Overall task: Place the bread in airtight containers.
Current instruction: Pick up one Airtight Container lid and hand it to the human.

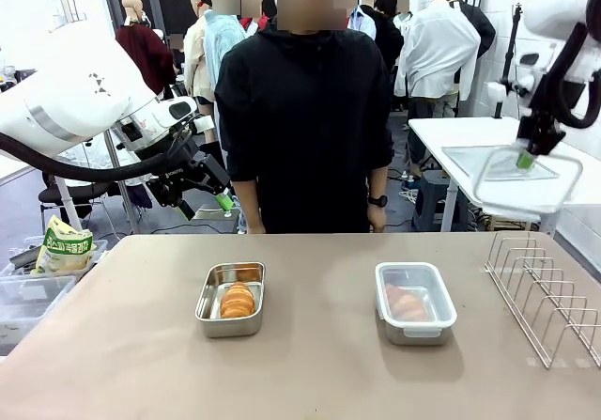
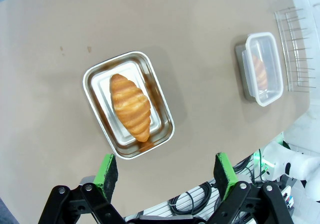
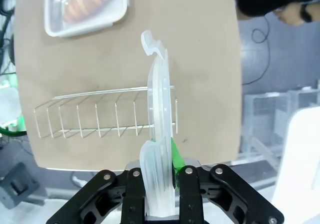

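An uncovered steel container [image 1: 208,309] sits left of centre on the brown table, with one golden croissant [image 1: 238,300] inside. In the left wrist view the same croissant [image 2: 131,107] lies diagonally in that container [image 2: 95,81]. To the right stands a second container [image 1: 415,303] with its white-rimmed lid on and a croissant [image 1: 407,302] inside. My left gripper [image 1: 208,204] hangs open above the table's far left edge, its green pads [image 2: 107,170] wide apart and empty. High at the right, my right gripper [image 1: 525,160] is shut on a clear lid [image 1: 526,183], seen edge-on in the right wrist view [image 3: 159,114].
A wire rack [image 1: 545,293] stands at the table's right edge. A person in black [image 1: 305,110] stands at the far side, hands down. A snack bag [image 1: 64,246] and plastic bins [image 1: 33,298] sit off the table's left side.
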Controlling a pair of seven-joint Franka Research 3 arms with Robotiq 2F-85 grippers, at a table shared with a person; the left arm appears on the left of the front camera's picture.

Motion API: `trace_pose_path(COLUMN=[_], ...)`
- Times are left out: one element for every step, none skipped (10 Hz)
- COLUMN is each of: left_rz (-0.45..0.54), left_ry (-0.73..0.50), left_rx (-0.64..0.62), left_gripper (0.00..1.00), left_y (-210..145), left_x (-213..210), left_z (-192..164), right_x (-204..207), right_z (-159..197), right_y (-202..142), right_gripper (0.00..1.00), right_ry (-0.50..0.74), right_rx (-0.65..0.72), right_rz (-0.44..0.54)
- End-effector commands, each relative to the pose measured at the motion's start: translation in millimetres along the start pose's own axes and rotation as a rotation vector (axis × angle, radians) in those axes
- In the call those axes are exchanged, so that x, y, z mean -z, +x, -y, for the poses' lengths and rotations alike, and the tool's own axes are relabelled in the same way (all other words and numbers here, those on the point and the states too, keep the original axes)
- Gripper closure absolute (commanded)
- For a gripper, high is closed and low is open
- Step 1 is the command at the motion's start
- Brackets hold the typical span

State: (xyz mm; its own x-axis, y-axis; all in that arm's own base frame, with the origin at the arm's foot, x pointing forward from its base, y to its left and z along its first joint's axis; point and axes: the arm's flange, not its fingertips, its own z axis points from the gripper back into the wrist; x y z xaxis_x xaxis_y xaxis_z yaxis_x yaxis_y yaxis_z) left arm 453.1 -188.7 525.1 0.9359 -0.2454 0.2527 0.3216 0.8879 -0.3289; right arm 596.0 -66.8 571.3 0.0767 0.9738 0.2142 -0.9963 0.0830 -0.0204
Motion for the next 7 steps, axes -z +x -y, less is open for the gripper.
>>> trace_pose_path(left_rz=[0.0, 0.0, 0.0, 0.0, 0.0, 0.0, 0.0], left_ry=[0.02, 0.02, 0.02, 0.02, 0.02, 0.02, 0.02], left_rx=[0.001, 0.001, 0.001, 0.001, 0.001, 0.001, 0.001], left_gripper=[0.0, 0.0, 0.0, 0.0, 0.0, 0.0, 0.0], left_y=[1, 1, 1, 1, 1, 1, 1], left_x=[-1, -1, -1, -1, -1, -1, -1], left_z=[-1, -1, -1, -1, -1, -1, -1], right_x=[-20, -34, -43, -49, -56, -64, -68], right_z=[-8, -7, -4, -1, -2, -5, -7], right_y=[39, 64, 85, 102, 122, 136, 148], right_gripper=[1.0, 1.0, 1.0, 1.0, 1.0, 1.0, 1.0], right_ry=[-0.094, -0.157, -0.227, -0.288, -0.331, -0.373, -0.425], right_rx=[-0.133, -0.201, -0.273, -0.331, -0.377, -0.431, -0.491], right_rz=[0.011, 0.048, 0.121, 0.219, 0.286, 0.332, 0.368])
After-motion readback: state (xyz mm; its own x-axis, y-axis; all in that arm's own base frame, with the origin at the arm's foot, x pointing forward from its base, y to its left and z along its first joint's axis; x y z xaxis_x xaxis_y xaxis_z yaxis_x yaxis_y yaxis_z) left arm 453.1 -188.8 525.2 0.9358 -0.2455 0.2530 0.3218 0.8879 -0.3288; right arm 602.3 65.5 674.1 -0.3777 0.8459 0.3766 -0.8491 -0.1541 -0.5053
